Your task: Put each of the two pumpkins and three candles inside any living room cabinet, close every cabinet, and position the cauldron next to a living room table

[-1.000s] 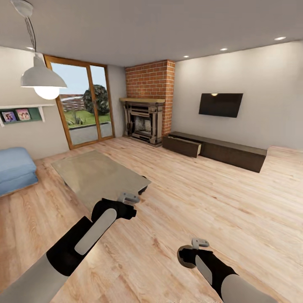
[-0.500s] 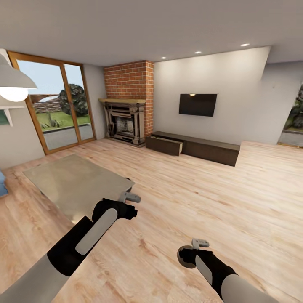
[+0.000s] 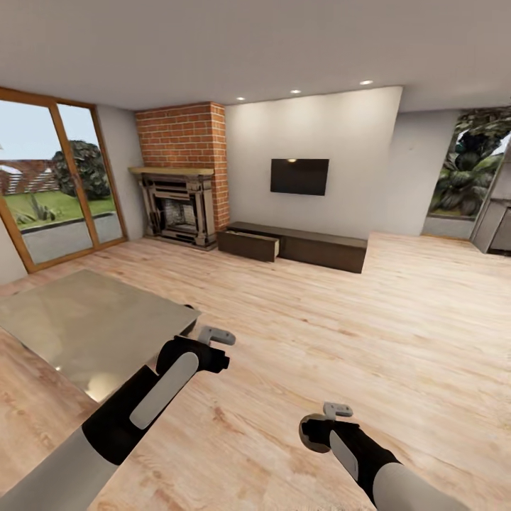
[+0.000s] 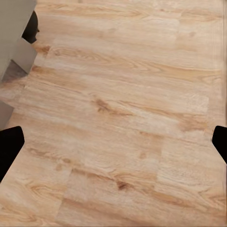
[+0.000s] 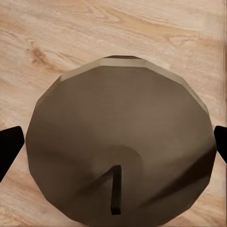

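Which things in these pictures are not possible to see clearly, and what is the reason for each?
1. Open drawer of the cabinet, head view: too far and small to show its contents.
2. Table, head view: cut off by the left edge.
3. Candle, right wrist view: seen from above, so its sides are hidden; the picture edges cut the fingertips, so their contact is unclear.

Bright, even daylight plus ceiling spotlights (image 3: pixel 294 91) (wide-angle stretch at edges).
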